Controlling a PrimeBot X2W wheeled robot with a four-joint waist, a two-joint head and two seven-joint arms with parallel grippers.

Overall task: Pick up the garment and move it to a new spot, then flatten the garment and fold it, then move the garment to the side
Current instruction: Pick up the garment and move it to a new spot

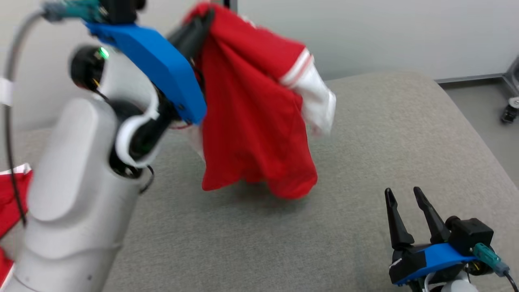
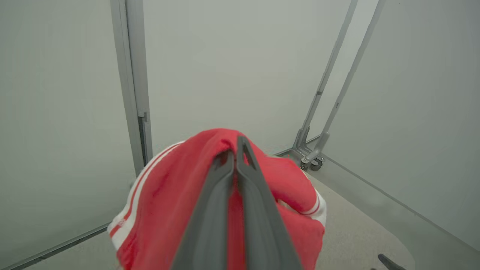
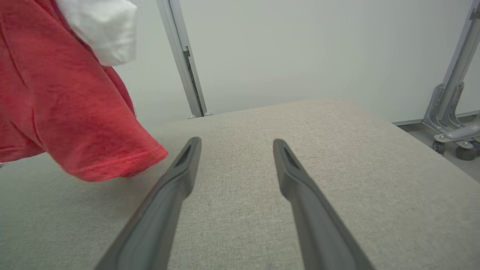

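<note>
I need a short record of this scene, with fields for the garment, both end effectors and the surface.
surface: grey fabric
garment: red with white sleeve ends, hanging, hem near the surface
left end effector: raised, shut on the garment
right end effector: low, open, empty
other: second red cloth at the left edge

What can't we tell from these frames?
Shirt: head view, bunched and motion-blurred, so its front and collar are unreadable.
Grasp point: left wrist view, the left hand covers the pinched fabric.
Whether the hem touches the table: head view, contact unclear.
Red cloth: head view, cut off by the left edge and the forearm.
Caster: head view, cut off by the right edge.
</note>
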